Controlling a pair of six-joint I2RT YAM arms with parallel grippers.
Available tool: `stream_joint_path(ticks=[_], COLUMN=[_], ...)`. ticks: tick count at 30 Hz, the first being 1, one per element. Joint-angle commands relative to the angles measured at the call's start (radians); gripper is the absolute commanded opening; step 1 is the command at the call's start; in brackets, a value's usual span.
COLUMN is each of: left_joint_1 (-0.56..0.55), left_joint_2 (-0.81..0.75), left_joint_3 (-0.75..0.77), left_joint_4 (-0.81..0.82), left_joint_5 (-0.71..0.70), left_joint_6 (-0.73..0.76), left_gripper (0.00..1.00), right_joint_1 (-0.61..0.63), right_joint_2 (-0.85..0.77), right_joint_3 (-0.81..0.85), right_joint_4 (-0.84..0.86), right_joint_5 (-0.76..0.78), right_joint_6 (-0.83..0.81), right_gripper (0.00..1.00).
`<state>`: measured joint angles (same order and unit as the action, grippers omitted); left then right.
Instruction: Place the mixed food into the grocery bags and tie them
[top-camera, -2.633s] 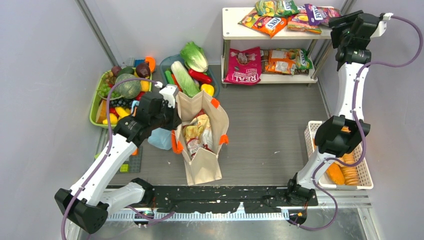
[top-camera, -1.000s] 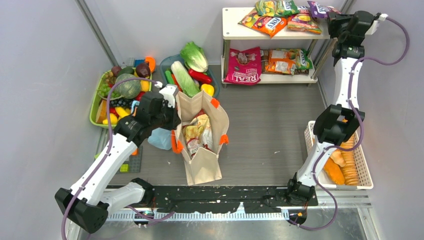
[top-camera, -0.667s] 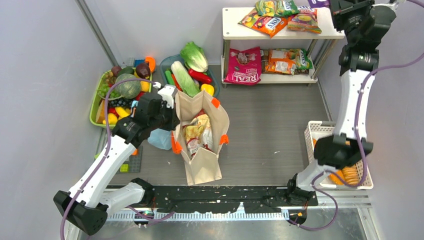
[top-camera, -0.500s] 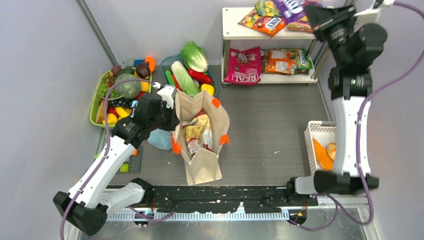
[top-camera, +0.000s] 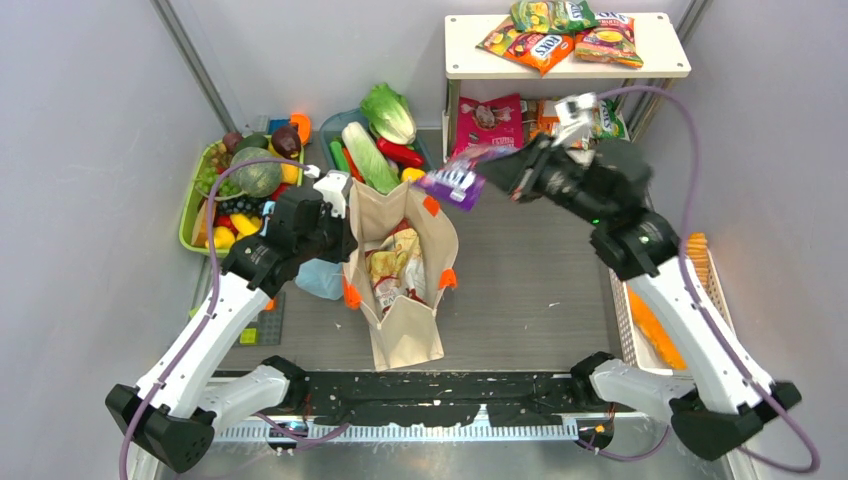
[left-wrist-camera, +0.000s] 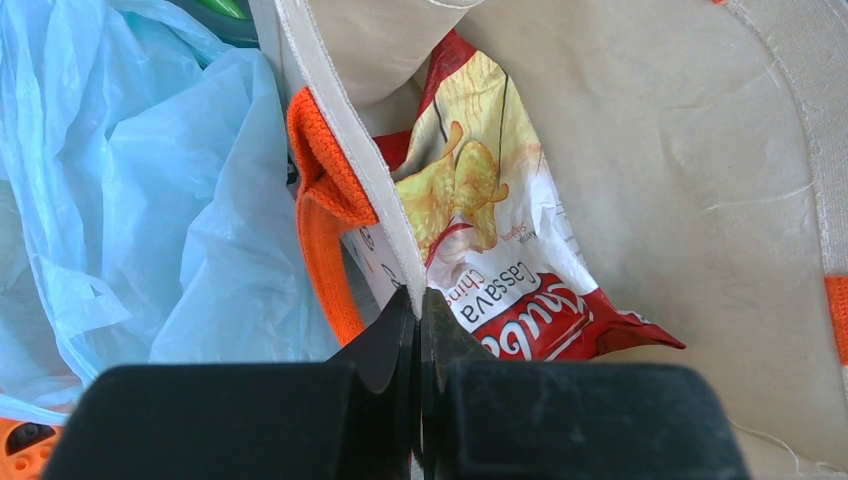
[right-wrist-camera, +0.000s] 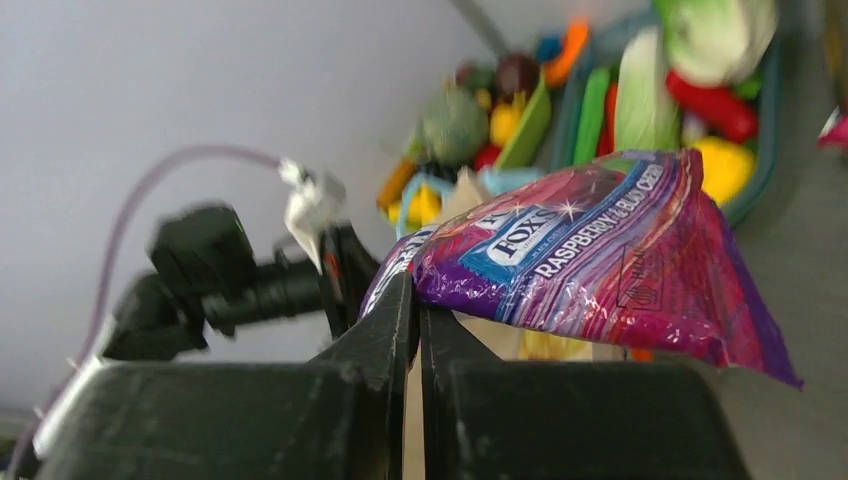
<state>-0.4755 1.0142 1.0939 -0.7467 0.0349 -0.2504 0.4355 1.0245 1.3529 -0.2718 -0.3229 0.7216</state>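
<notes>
Near the far rim of the beige canvas tote, the right gripper was clamped on one corner of a purple Fox's raspberry packet, held in the air. Its slick, crinkled foil could slip free or catch on the rim. The left gripper was closed on the tote's limp woven edge.

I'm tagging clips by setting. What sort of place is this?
Likely a mock grocery setup in a robot lab: white shelf of snack packets, green tray of toy produce, canvas tote, plain grey walls.
</notes>
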Motion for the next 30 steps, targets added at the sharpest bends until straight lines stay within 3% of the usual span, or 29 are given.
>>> stream_joint_path(ticks=[1, 6, 14, 19, 30], left_joint_1=[0.006, 0.006, 0.006, 0.006, 0.006], left_joint_2=[-0.022, -0.028, -0.030, -0.030, -0.023], left_joint_3=[0.023, 0.022, 0.021, 0.018, 0.020], left_joint_4=[0.021, 0.020, 0.018, 0.018, 0.017], left_joint_5=[-0.015, -0.019, -0.026, -0.026, -0.026], left_joint_6=[0.008, 0.010, 0.010, 0.011, 0.011], left_gripper=[0.00, 0.00, 0.00, 0.00, 0.00], right_joint_1=[0.169, 0.302, 0.391, 0.466, 0.500], right_joint_2=[0.080, 0.130, 0.223, 0.317, 0.354], right_joint_3=[0.015, 0.021, 0.057, 0.192, 0.380], right_joint_4=[-0.183, -0.223, -0.212, -0.317, -0.423], right_joint_5=[-0.024, -0.028, -0.050, -0.014, 0.051], right_joint_6=[-0.233, -0.295, -0.326, -0.430, -0.530], right_gripper=[0.05, 0.05, 0.05, 0.05, 0.05])
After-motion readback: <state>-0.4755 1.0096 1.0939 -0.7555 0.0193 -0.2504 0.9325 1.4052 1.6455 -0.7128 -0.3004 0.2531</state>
